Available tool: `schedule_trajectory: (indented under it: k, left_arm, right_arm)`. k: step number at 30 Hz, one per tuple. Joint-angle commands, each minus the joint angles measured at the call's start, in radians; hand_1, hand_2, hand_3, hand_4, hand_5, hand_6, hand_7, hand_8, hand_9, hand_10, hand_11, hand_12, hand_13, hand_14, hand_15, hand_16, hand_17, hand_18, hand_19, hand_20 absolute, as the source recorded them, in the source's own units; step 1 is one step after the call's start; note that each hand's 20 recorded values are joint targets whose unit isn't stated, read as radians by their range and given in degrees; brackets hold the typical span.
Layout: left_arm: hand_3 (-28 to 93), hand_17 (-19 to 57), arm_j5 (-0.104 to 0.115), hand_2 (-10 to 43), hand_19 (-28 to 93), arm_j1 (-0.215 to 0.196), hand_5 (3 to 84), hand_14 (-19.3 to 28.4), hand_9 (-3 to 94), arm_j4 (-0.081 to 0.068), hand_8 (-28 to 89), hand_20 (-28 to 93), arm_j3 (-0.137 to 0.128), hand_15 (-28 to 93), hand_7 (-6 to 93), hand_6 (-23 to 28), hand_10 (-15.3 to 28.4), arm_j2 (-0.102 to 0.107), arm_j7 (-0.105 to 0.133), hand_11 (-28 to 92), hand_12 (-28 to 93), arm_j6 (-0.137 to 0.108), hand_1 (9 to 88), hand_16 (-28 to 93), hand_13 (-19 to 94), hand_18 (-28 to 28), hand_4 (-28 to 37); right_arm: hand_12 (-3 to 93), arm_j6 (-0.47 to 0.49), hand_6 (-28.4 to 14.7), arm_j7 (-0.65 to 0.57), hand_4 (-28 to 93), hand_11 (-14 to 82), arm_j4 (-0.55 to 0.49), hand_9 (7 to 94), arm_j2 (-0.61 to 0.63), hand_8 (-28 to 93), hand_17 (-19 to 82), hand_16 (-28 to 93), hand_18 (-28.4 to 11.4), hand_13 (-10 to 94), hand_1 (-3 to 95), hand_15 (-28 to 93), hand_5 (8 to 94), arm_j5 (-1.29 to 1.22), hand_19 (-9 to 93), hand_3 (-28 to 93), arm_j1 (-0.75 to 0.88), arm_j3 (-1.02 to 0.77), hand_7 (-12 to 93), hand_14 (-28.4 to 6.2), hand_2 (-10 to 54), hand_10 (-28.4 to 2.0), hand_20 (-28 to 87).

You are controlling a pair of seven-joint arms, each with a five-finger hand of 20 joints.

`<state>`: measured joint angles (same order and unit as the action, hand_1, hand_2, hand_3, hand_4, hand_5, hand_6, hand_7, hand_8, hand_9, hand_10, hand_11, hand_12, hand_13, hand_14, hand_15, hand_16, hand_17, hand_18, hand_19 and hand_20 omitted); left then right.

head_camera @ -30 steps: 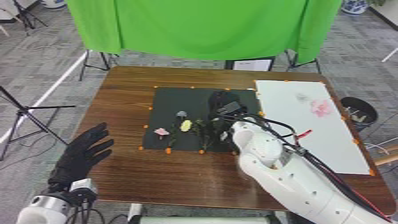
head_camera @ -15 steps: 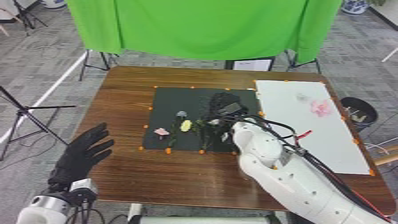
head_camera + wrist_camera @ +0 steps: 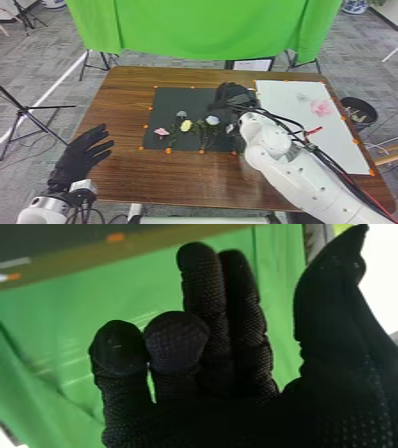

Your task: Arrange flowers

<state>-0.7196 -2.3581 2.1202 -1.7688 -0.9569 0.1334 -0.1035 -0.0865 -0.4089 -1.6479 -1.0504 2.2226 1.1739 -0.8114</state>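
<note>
In the head view my right hand (image 3: pixel 233 95) is over the upper right part of the black mat (image 3: pixel 169 107), above the flowers. My right hand (image 3: pixel 213 369) holds nothing in the right wrist view, its fingers relaxed and apart from the thumb. A pink flower (image 3: pixel 161 131), a yellow flower (image 3: pixel 186 125), a small grey-blue flower (image 3: pixel 181 114) and a pale white-blue flower (image 3: pixel 212 120) lie on the mat with green stems toward the near edge. My left hand (image 3: pixel 82 156) is open at the table's left edge, away from the flowers.
A white sheet with a pink flower picture (image 3: pixel 321 107) lies right of the mat on the brown table (image 3: pixel 124 110). Orange markers line both. My right forearm crosses the table's near right part. A green cloth (image 3: pixel 204 30) hangs behind the table.
My right hand has moved away from the stems, up and to the right, and the pale white-blue flower has come into clear sight. My left hand has stayed still.
</note>
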Motion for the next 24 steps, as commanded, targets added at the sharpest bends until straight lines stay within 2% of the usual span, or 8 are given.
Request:
schedule_trajectory:
  k: [1,6,7,10,14,18,21,24]
  left_arm:
    - [69,-9.4,-0.001,-0.1,42,-0.019,30.5,16.4,22.5,0.008,-10,8,-0.007,32,19.9,4.4,11.8,-0.01,0.002,21,18,-0.004,27.0,0,19,23.8,-24.9]
    - [70,-9.4,-0.001,-0.1,42,-0.032,30.4,16.3,22.5,0.011,-10,8,-0.016,32,19.9,4.3,11.8,-0.008,0.01,21,18,-0.008,26.9,0,19,23.7,-24.9]
    - [69,-9.4,-0.001,-0.1,42,-0.031,30.4,16.3,22.5,0.011,-10,8,-0.016,32,19.9,4.3,11.8,-0.006,0.009,21,18,-0.008,26.9,0,19,23.7,-25.0]
    - [70,-9.4,-0.001,-0.1,42,-0.031,30.4,16.2,22.5,0.009,-10,8,-0.018,32,19.9,4.3,11.8,-0.004,0.01,21,18,-0.004,26.8,0,19,23.7,-25.0]
    - [70,-9.4,-0.002,-0.2,42,-0.034,30.4,16.3,22.5,0.01,-10,8,-0.021,32,19.9,4.3,11.8,-0.005,0.01,21,18,-0.003,26.8,0,19,23.7,-24.8]
    - [70,-9.4,0.0,-0.3,42,-0.034,30.3,16.3,22.4,0.01,-10,8,-0.022,32,19.9,4.2,11.8,-0.002,0.009,21,18,-0.001,26.7,0,19,23.7,-24.8]
    - [70,-9.4,0.0,-0.3,42,-0.032,30.3,16.2,22.4,0.01,-10,8,-0.022,32,19.9,4.2,11.7,-0.001,0.007,21,18,0.0,26.7,0,19,23.7,-24.9]
    - [70,-9.4,-0.001,-0.3,42,-0.025,30.3,16.2,22.4,0.008,-10,8,-0.017,32,20.0,4.1,11.8,0.002,0.006,21,18,-0.001,26.6,0,19,23.7,-24.9]
  right_arm:
    - [25.3,-0.007,-3.5,-0.068,-28,30.1,-0.056,54.3,0.184,-14,34,32,-20.1,61,25.8,80,47.3,-0.014,92,87,-0.02,-0.118,32,-9.2,-9.5,-12.4,56]
    - [25.4,0.173,-6.6,-0.191,-28,25.4,-0.016,29.8,0.308,-13,28,24,-20.5,45,24.7,81,26.4,-0.027,89,90,-0.004,-0.213,30,-12.1,-9.5,-16.0,56]
    - [26.2,0.201,-6.9,-0.208,-28,22.9,-0.005,26.5,0.327,-11,27,22,-20.7,43,24.6,82,22.5,-0.041,88,91,0.005,-0.23,28,-12.7,-9.5,-16.7,56]
    - [26.8,0.263,-8.0,-0.245,-28,17.8,0.028,22.2,0.368,-10,25,20,-21.0,40,24.4,81,18.3,-0.058,86,91,0.042,-0.278,24,-13.3,-9.5,-18.1,57]
    - [26.4,0.27,-9.4,-0.248,-28,13.4,0.058,21.3,0.399,-8,23,18,-21.1,38,24.4,81,16.7,-0.056,85,90,0.099,-0.325,20,-13.3,-9.5,-19.2,57]
    - [23.5,0.275,-9.5,-0.245,-28,11.0,0.081,27.2,0.405,-7,24,18,-21.6,43,24.6,80,18.6,-0.063,84,90,0.125,-0.338,21,-12.4,-9.5,-19.9,57]
    - [21.8,0.261,-8.9,-0.171,-28,12.9,0.1,33.9,0.403,-9,27,19,-21.6,48,25.4,80,22.6,-0.063,85,89,0.155,-0.361,24,-10.5,-9.5,-18.3,56]
    - [20.6,0.238,-8.6,-0.119,-28,15.5,0.12,36.4,0.401,-11,28,21,-21.4,51,26.2,80,24.4,-0.047,87,89,0.167,-0.353,27,-9.7,-9.5,-16.5,56]
